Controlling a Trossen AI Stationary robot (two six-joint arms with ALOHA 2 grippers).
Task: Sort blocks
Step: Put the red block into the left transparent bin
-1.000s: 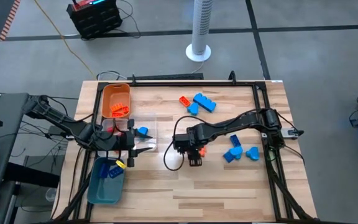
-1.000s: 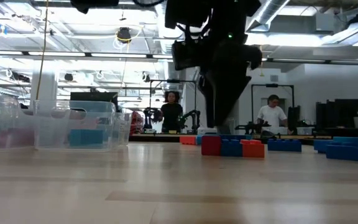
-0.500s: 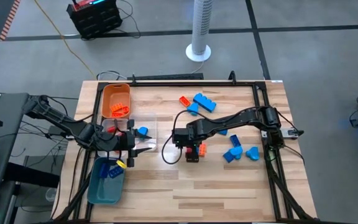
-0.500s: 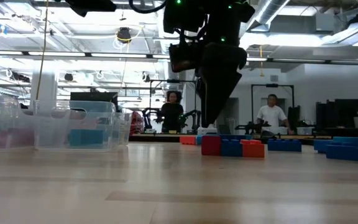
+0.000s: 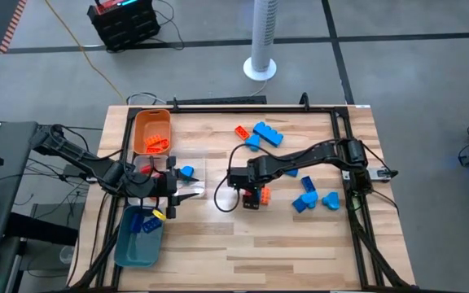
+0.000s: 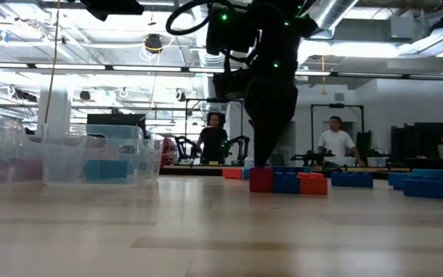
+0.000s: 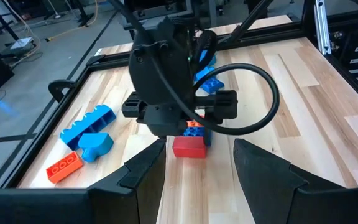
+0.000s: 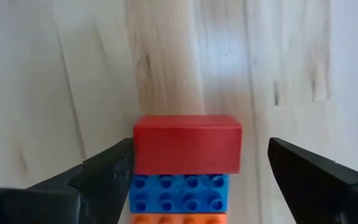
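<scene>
A row of three joined blocks, red (image 8: 187, 144), blue (image 8: 178, 194) and orange, lies mid-table (image 5: 256, 196). My right gripper (image 8: 191, 177) is open and points down over the row's red end. Its fingers (image 8: 104, 174) stand on either side of the red block (image 6: 261, 180), with the tips at its top. My left gripper (image 7: 197, 171) is open and holds nothing. It hovers at the clear tray's (image 5: 169, 175) near right corner, facing the right arm (image 7: 166, 81). More blue blocks (image 5: 267, 134) and an orange block (image 5: 241, 131) lie loose farther back. My right gripper comes down from above with one finger close beside the red block's short side (image 8: 137, 149). I cannot tell whether that finger touches it. The other finger stands clear of the opposite side. The row rests flat on the table.
An orange tray (image 5: 151, 130) with orange blocks, the clear tray and a teal tray (image 5: 139, 236) with blue blocks line the left edge. Blue blocks (image 5: 309, 195) lie to the right of the row. A black frame borders the table. People stand in the room beyond.
My right gripper has moved a little toward the far edge and the left. It has come over the red end of the block row and lowered until its tips reach the red block's top. The blocks and my left arm have kept still.
</scene>
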